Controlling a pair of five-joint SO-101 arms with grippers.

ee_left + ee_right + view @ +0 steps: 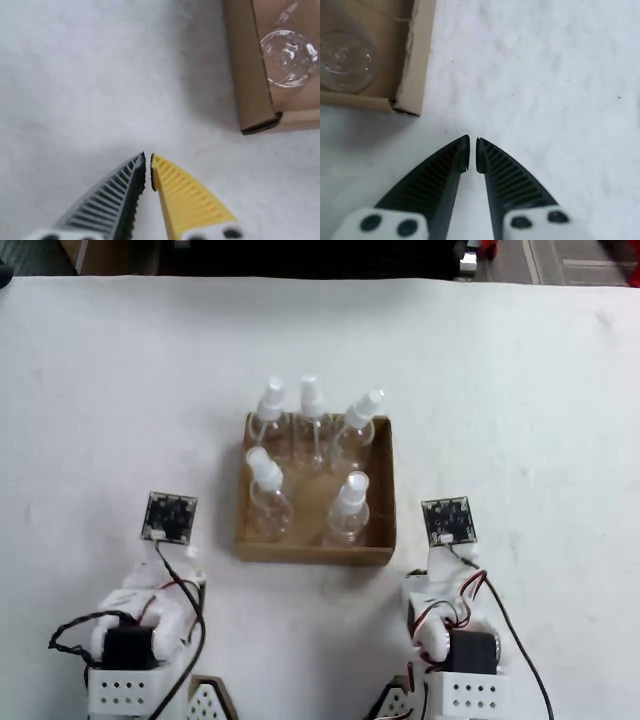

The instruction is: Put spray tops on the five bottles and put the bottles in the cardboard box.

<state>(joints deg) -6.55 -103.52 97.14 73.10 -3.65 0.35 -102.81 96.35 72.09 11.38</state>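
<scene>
Surface: a table (100, 360) under a white cloth, with a dark strip of room along the far edge.
Left arm: the left arm (140, 630) sits folded at the near edge of the table, well apart from the box and touching nothing.
Left claw: the left claw (148, 162), one finger grey and one yellow, is closed with the tips almost meeting and nothing between them. It hangs over bare cloth near the box's near left corner.
Box: the cardboard box (310, 552) lies in the middle of the table, between the two arms and a little beyond them.
Bottles: five clear bottles (268, 508) stand upright inside the box, three in the back row and two in the front row.
Spray tops: each bottle carries one of the white spray tops (271, 395). Whether they are screwed down tight is too small to tell.
Right claw: the right claw (472, 150), both fingers black, is closed on nothing, with only a thin slit between the tips. It hangs over cloth near the box's near right corner.
Right arm: the right arm (450, 640) sits folded at the near edge, apart from the box.
Progress: the task looks finished, since all five bottles are capped and boxed. No step appears to be left.
</scene>
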